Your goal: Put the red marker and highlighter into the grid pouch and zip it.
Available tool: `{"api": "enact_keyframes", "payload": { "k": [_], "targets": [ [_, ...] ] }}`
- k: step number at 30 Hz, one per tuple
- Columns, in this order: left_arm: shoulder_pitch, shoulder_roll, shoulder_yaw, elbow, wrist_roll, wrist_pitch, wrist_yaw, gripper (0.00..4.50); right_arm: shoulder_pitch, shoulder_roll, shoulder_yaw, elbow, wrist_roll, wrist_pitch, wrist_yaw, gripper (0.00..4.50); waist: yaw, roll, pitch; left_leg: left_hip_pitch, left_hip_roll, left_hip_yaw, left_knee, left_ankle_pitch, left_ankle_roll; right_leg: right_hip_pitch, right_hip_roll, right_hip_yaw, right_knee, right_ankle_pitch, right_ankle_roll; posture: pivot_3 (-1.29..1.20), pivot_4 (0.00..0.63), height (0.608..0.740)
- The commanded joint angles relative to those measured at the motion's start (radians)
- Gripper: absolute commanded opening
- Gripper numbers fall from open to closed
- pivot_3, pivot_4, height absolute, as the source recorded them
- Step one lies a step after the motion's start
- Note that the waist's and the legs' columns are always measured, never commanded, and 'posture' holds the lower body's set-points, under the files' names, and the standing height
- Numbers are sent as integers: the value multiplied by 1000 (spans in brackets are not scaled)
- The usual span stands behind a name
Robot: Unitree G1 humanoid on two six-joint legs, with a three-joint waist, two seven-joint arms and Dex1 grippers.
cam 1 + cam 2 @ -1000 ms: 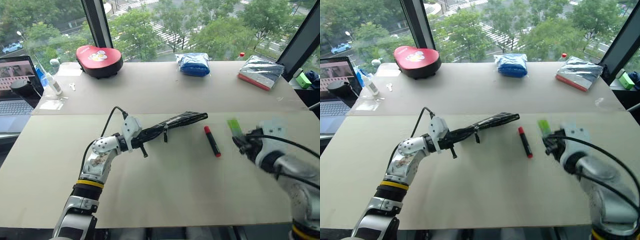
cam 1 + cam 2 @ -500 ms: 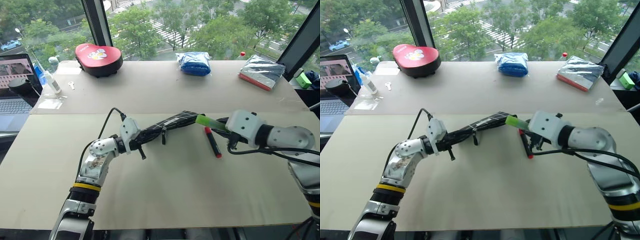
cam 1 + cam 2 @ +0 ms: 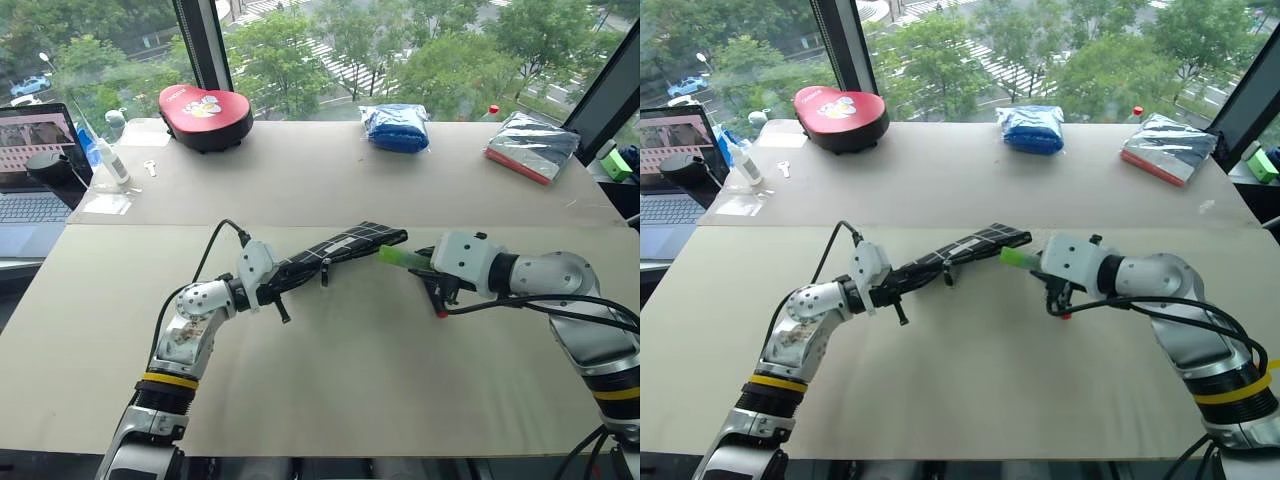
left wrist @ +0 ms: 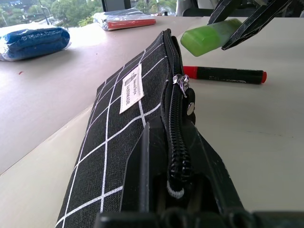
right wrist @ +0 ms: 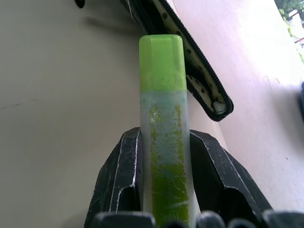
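Note:
The grid pouch (image 3: 340,247), black with white lines, hangs above the table and slants away to the right. My left gripper (image 3: 272,284) is shut on its near end, pinching the zipper edge (image 4: 173,156). At the pouch's far end the mouth gapes, showing dotted lining (image 5: 202,83). My right gripper (image 3: 428,264) is shut on the highlighter (image 5: 161,118), light green with a paler body. The highlighter's tip (image 3: 392,256) sits just beside the pouch's open end. The red marker (image 4: 223,74) lies on the table under the right gripper, partly hidden in the eye views.
On the far table stand a red heart-shaped case (image 3: 205,103), a blue wrapped bundle (image 3: 395,127) and a silver-and-red packet (image 3: 530,145). A laptop (image 3: 30,170) and a small bottle (image 3: 108,160) are at the far left. A green block (image 3: 615,163) sits at the right edge.
My right gripper has swung left with the highlighter, rolled, and brought its tip up to the pouch's open end. The left gripper has held the pouch still.

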Motion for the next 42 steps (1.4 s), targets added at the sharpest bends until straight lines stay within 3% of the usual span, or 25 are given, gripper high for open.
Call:
{"api": "enact_keyframes", "payload": {
  "k": [1,19,31,42],
  "targets": [
    [-1,5,7,-39,-5,-9,6,0,-41,5,-22,-2,-7,-26,7,1023,0,0,0,0,0,0,0,0,0,0,0,0,0,0,0,0,150,740],
    [3,-7,-23,-31,10,-33,-9,0,-99,34,33,96,-94,-27,16,1023,2,0,0,0,0,0,0,0,-1,0,0,0,0,0,0,0,150,740],
    [31,27,-73,11,77,-130,-47,0,-143,52,12,113,-71,20,49,1023,2,0,0,0,0,0,0,0,-1,0,0,0,0,0,0,0,150,740],
    [19,20,-68,13,58,-126,-56,0,-115,112,189,75,-304,-139,-40,1023,-1,0,0,-1,0,0,0,1,-2,-2,0,0,0,0,0,0,150,740]
  ]
}}
